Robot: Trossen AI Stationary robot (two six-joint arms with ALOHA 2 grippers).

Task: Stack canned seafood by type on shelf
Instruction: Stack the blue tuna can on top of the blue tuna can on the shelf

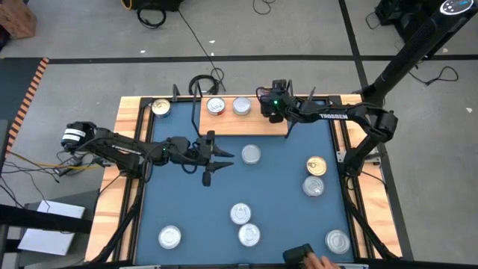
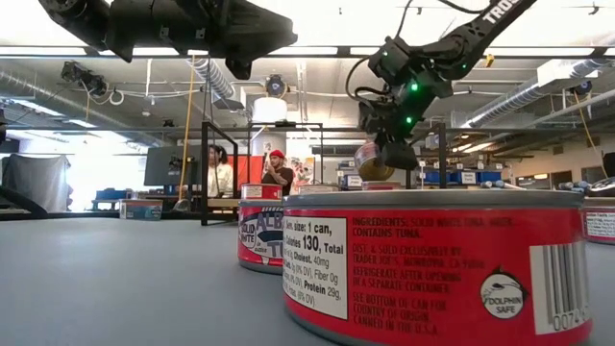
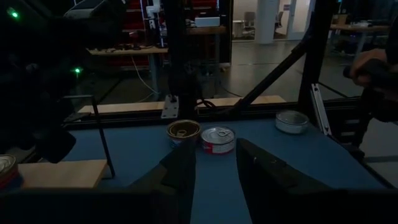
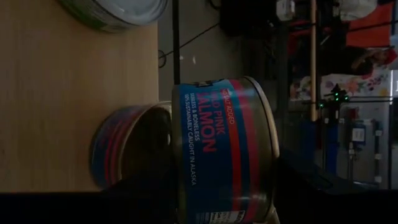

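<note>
A: Right gripper [image 1: 277,110] status?
B: Clamped on a blue-label pink salmon can [image 4: 227,149], jaws about half open around it. Arm reaches in from the far right, wrist over the right end of the shelf [image 1: 224,123] at the table's far edge. Can is on top of another blue can [image 4: 127,144] standing on the board.
A: Left gripper [image 1: 218,159]?
B: Partly open, nothing between the fingers [image 3: 261,168]. Arm stretches from the left to mid-table, claw hovering left of a silver-lid tin [image 1: 251,155].
A: Rest of the cans?
B: Two on the shelf's left half [image 1: 228,106], one on the far-left rim [image 1: 160,107], others scattered over the blue table [image 1: 284,202] near and right.
</note>
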